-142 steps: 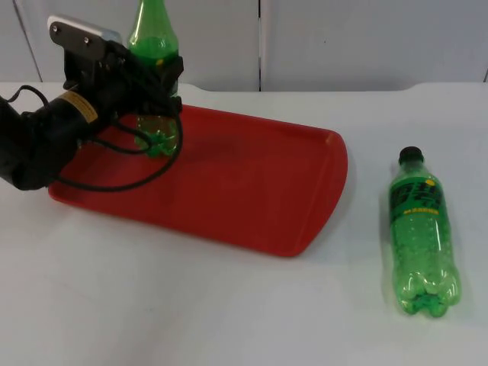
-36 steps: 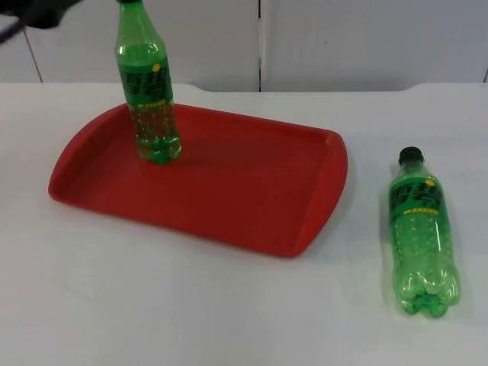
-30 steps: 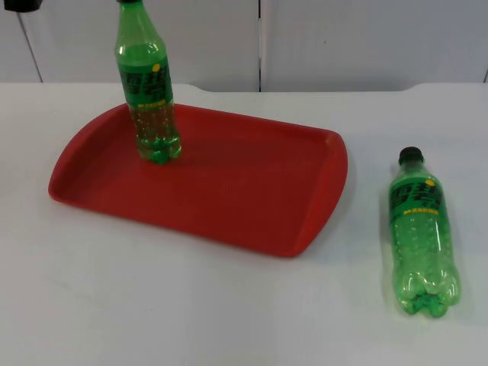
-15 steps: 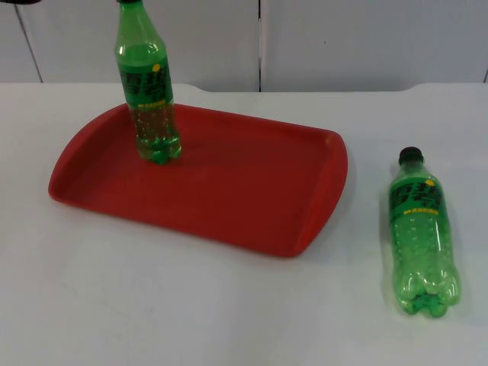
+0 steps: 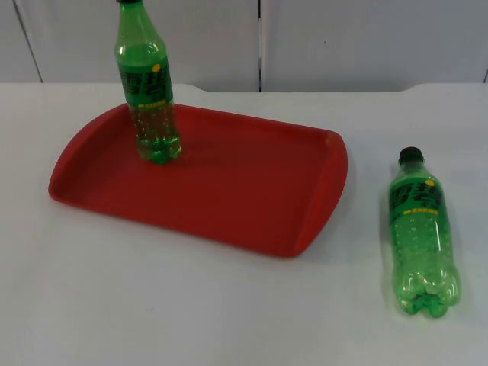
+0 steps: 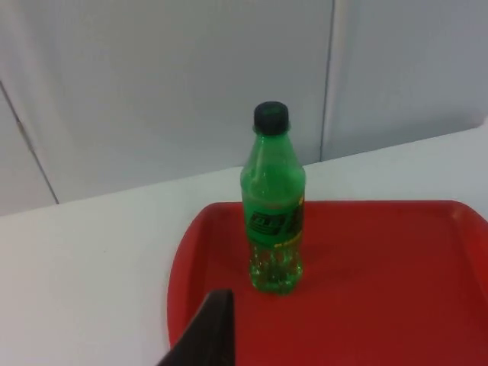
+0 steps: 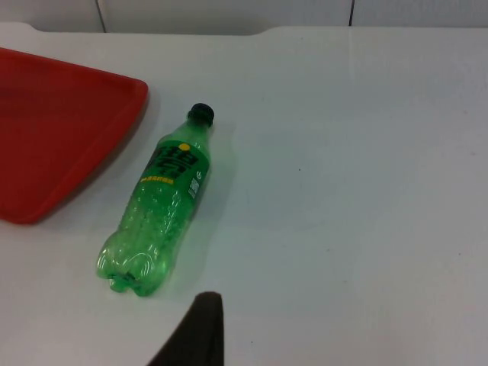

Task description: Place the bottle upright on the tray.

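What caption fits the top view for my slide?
One green bottle upright on the red tray, a second bottle lying on the table beside it.

Bright, even light; perhaps slightly soft.

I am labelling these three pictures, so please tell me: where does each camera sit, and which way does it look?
Top view: fixed above the table, looking down and forward at the red tray, the standing bottle and the lying bottle.
Left wrist view: on the left arm, facing the standing bottle on the tray; one black fingertip shows.
Right wrist view: on the right arm, facing the lying bottle; one fingertip shows.
Both wrist views share the tray.
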